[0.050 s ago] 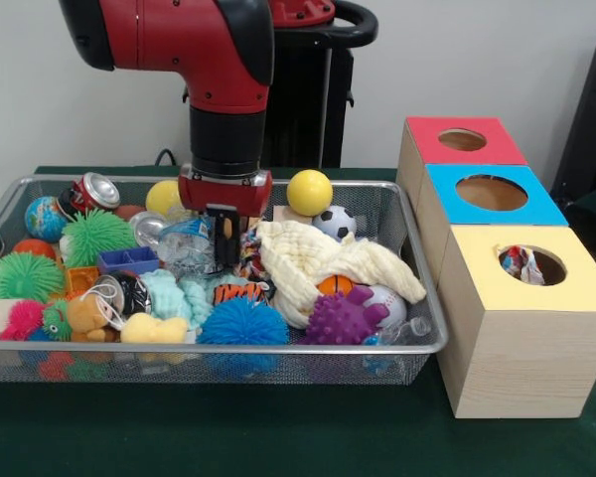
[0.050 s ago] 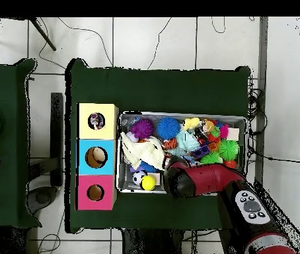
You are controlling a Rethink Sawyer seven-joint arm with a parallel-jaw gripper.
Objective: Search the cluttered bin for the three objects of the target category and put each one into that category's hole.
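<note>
Three wooden boxes stand in a row on the green tabletop [image 1: 278,437] at 3 o'clock from the wire bin [image 1: 417,343] in the front view: a red-topped box [image 1: 432,144] farthest back, a blue-topped box [image 1: 447,189] in the middle, and a yellow-topped box [image 1: 576,288] nearest the camera, each with a round hole in its lid. A crumpled, multicoloured item [image 1: 521,263] sits in the yellow box's hole; the red and blue holes show nothing inside. The bin is crowded: a yellow ball [image 1: 309,191] and a small soccer ball [image 1: 335,222] toward 12 o'clock, a cream cloth [image 1: 308,260] draped at centre, a purple spiky ball [image 1: 343,320] and a blue spiky ball [image 1: 243,323] toward 6 o'clock, green spiky balls [image 1: 94,236] and a soda can [image 1: 94,191] toward 9 o'clock. The hand [image 1: 223,238] hangs down in the bin's middle, at a crinkled clear plastic wrapper [image 1: 189,243]; whether its fingers are apart or together I cannot tell.
</note>
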